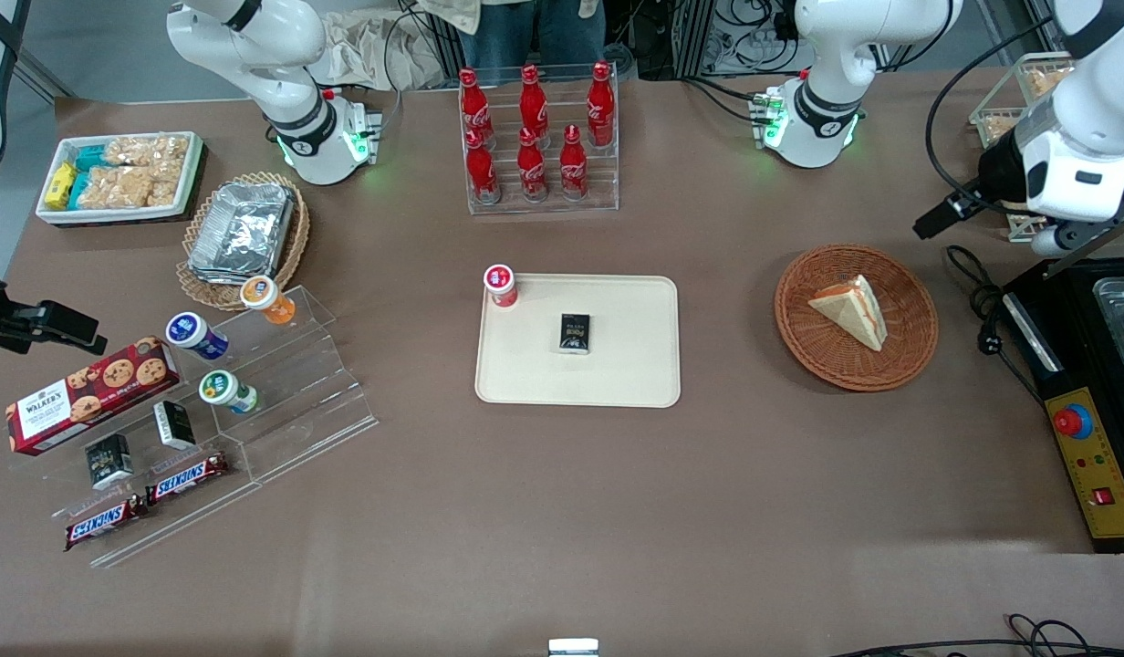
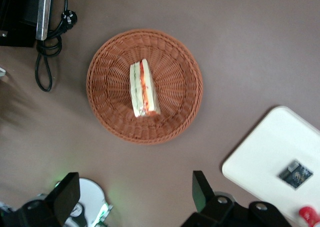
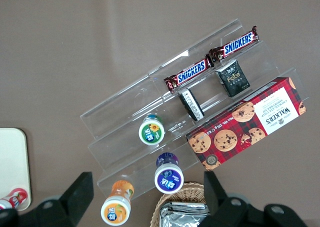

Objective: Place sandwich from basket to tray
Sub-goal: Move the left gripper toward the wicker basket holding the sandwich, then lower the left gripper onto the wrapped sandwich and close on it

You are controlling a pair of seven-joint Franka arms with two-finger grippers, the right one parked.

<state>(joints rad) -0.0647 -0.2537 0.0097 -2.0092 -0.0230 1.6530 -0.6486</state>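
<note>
The sandwich (image 1: 854, 311) (image 2: 144, 88), a pale wedge with orange-red and green filling, lies in the round reddish-brown basket (image 1: 909, 351) (image 2: 180, 72) toward the working arm's end of the table. The cream tray (image 1: 635, 370) (image 2: 260, 157) lies flat at mid-table, beside the basket. My left gripper (image 1: 931, 224) (image 2: 135, 197) hangs high above the table, farther from the front camera than the basket and not touching it. Its fingers (image 2: 200, 189) are spread wide, open, with nothing between them.
A small dark box (image 1: 575, 333) and a red-capped cup (image 1: 501, 285) sit on the tray. A black machine (image 1: 1087, 365) with its cable (image 1: 982, 301) lies beside the basket. A cola bottle rack (image 1: 536, 137), an acrylic snack stand (image 1: 252, 392) and a foil-container basket (image 1: 243, 233) are also here.
</note>
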